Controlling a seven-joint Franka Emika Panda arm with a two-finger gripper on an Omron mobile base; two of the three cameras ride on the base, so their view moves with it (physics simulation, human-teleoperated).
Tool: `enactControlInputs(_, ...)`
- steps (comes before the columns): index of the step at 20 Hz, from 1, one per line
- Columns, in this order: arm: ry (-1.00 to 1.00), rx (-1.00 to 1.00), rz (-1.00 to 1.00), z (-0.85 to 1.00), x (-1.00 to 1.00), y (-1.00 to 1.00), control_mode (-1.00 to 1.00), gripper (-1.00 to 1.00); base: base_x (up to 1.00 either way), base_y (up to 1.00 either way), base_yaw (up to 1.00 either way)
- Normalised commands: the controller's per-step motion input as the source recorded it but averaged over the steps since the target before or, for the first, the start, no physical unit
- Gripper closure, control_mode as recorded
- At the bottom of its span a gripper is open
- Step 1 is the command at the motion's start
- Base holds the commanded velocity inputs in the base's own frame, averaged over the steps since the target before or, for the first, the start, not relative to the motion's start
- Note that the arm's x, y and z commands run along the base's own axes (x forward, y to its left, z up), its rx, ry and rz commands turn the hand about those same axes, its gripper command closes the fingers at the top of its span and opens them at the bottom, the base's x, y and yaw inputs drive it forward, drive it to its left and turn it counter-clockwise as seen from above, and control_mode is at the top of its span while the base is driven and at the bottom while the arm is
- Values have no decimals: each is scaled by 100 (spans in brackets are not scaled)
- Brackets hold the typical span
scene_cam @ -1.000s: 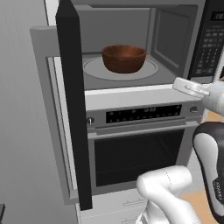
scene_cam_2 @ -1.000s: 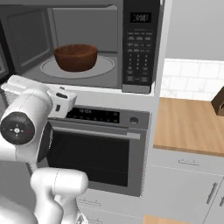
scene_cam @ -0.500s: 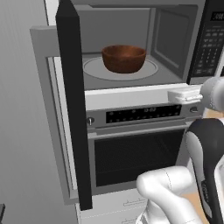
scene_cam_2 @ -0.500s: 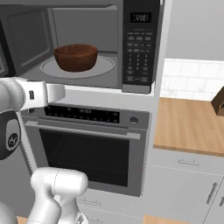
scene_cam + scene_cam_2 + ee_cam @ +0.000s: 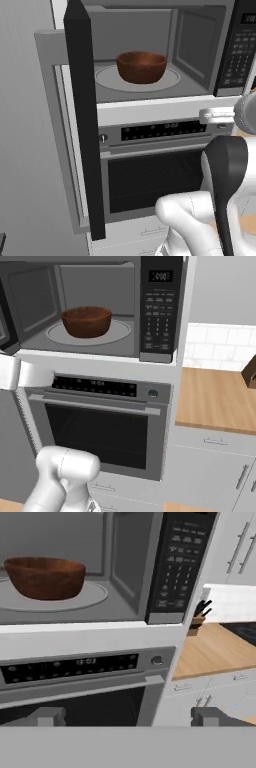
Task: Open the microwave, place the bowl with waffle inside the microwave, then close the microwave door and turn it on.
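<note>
Seen from the left base camera, the wide black-fronted microwave (image 5: 150, 55) stands open, its tall black microwave door (image 5: 85, 120) swung out edge-on at left, while the round reddish-brown wooden-looking bowl (image 5: 141, 66) rests on the glass turntable (image 5: 107, 80); the white arm's hand hangs at the right, well apart from that door, with the silver-trimmed oven (image 5: 150, 175) below. From the right base camera, the bowl (image 5: 86, 320) sits centred in the grey cavity, the dark keypad strip (image 5: 159, 308) to its right, a wooden countertop (image 5: 215, 401) beyond. In the hand view, the 2 fingers (image 5: 47, 716) are spread wide and hold nothing; the bowl (image 5: 45, 577) lies up and left of them, so closing likely means reaching left around the door.
</note>
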Motion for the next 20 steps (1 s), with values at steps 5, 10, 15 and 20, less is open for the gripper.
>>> enactControlInputs(5,10,0,-23,-8,-100,0,-100,-100,0,0,0)
enactControlInputs(10,0,0,-4,-6,-100,0,-100,-100,0,0,0)
enactControlInputs(15,-1,0,10,-41,-78,7,-100,-100,0,0,0)
enactControlInputs(20,-9,-5,22,-59,-75,46,-100,-100,0,0,0)
